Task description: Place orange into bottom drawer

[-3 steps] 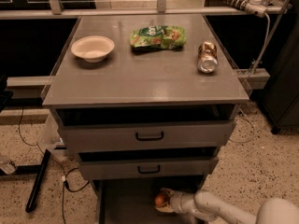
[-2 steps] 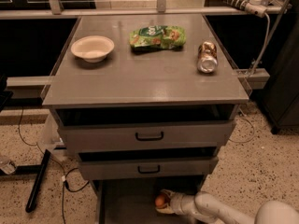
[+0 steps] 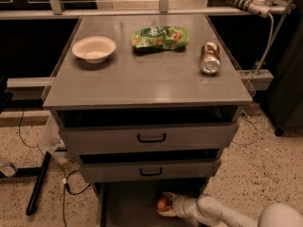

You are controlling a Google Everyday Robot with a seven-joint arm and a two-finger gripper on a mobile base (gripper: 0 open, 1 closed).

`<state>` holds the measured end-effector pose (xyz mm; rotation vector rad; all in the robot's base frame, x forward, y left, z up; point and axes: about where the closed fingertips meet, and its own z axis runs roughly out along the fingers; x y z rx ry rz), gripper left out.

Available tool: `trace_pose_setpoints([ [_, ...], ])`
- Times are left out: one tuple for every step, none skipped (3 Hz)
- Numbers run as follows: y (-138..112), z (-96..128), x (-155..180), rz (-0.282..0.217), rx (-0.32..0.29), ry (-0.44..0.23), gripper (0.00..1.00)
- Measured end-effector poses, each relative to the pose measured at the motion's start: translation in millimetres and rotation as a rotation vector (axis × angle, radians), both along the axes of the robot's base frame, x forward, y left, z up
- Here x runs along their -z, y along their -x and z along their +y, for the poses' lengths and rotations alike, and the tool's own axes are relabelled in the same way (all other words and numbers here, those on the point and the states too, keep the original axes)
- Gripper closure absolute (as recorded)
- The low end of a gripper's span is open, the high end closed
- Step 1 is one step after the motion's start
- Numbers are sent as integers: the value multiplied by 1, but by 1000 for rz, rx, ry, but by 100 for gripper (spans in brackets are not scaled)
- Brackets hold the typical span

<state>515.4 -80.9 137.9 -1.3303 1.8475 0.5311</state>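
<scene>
The orange (image 3: 162,204) is a small round orange-red fruit low in the camera view, inside the pulled-out bottom drawer (image 3: 128,207), whose flat grey floor shows under the two drawer fronts. My gripper (image 3: 165,205) reaches in from the lower right on a pale arm (image 3: 222,213) and is opening at the orange, over the right part of the drawer floor. I cannot tell whether the orange touches the floor.
On the cabinet top stand a white bowl (image 3: 94,48), a green snack bag (image 3: 159,37) and a gold-and-silver can (image 3: 209,58) on its side. Two grey drawer fronts with black handles (image 3: 151,138) sit slightly open above the bottom drawer. Cables and a black stand leg (image 3: 38,183) lie on the speckled floor at left.
</scene>
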Motion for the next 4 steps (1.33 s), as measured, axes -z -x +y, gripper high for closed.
trace_pose_setpoints([
  [0, 0, 0, 0, 0, 0, 35],
  [0, 0, 0, 0, 0, 0, 12],
  [0, 0, 0, 0, 0, 0, 0],
  [0, 0, 0, 0, 0, 0, 0],
])
